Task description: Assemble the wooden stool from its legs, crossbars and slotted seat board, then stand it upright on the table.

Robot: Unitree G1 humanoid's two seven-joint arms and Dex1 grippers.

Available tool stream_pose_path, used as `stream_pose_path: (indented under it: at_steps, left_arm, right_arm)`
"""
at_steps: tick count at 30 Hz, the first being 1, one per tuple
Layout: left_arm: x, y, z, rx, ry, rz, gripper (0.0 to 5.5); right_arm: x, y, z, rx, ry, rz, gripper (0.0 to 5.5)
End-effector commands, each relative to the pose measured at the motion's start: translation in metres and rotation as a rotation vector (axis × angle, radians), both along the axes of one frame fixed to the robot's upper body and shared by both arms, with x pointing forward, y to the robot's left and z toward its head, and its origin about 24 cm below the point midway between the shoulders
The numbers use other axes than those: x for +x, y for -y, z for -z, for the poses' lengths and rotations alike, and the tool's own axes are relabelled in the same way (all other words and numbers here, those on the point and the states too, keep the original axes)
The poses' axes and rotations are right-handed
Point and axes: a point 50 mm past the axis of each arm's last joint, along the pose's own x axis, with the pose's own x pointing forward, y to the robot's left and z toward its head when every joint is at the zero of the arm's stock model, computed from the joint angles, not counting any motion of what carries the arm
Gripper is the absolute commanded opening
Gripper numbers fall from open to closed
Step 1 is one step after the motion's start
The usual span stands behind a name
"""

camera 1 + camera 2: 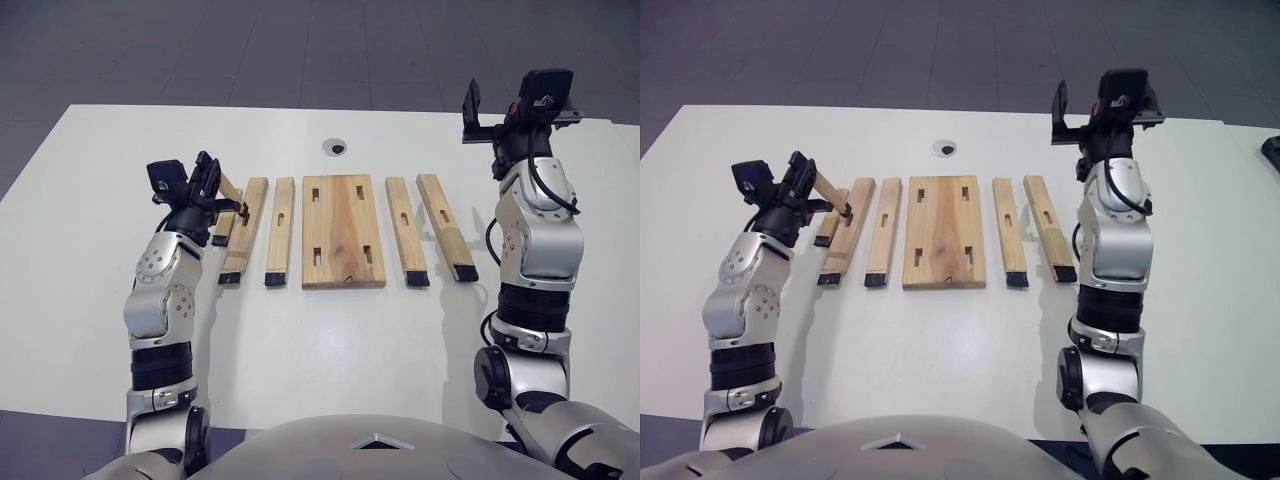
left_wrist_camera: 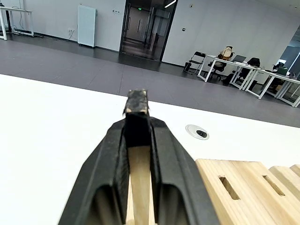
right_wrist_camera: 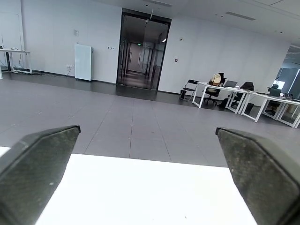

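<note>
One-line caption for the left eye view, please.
Left gripper holds a crossbar by the left pair of legs; slotted seat board lies between the leg pairs; right gripper raised, open.

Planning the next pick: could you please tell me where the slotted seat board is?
In the eye views, the slotted seat board lies flat mid-table, between two pairs of legs, nearer the robot than the round grommet.

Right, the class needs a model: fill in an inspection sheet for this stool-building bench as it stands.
Surface: white table, round hole near far edge.
Job's things: seat board centred; left slats and right slats flat beside it; short piece leftmost; short bar lifted.
Clutter: black object at far right.
Grippers: left gripper shut on short bar; right gripper open, raised.
Cables: black cable on right forearm.
Surroundings: grey floor, distant desks.
</note>
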Motion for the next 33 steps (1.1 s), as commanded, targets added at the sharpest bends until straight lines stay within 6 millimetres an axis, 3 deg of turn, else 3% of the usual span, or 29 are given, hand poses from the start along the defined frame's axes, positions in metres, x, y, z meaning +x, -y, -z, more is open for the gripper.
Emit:
stream_pose_path:
  at_steps: [1,21,27,33]
  left_arm:
    - [-0.001,0.002,0.011,0.002,-0.023,-0.010,0.43]
    - [-0.012,0.009,0.003,-0.006,-0.020,-0.008,0.43]
    - [-0.013,0.011,0.018,0.094,-0.087,0.004,0.43]
    - [-0.027,0.009,0.047,0.149,-0.176,-0.005,0.43]
  right_arm:
    - [0.002,-0.004,-0.002,0.013,-0.003,-0.015,5.40]
    - [0.001,-0.001,-0.001,0.017,-0.012,-0.012,5.40]
    - [0.001,-0.002,-0.003,0.024,-0.001,-0.001,5.40]
    - [0.003,-0.003,-0.004,0.024,0.002,-0.003,5.40]
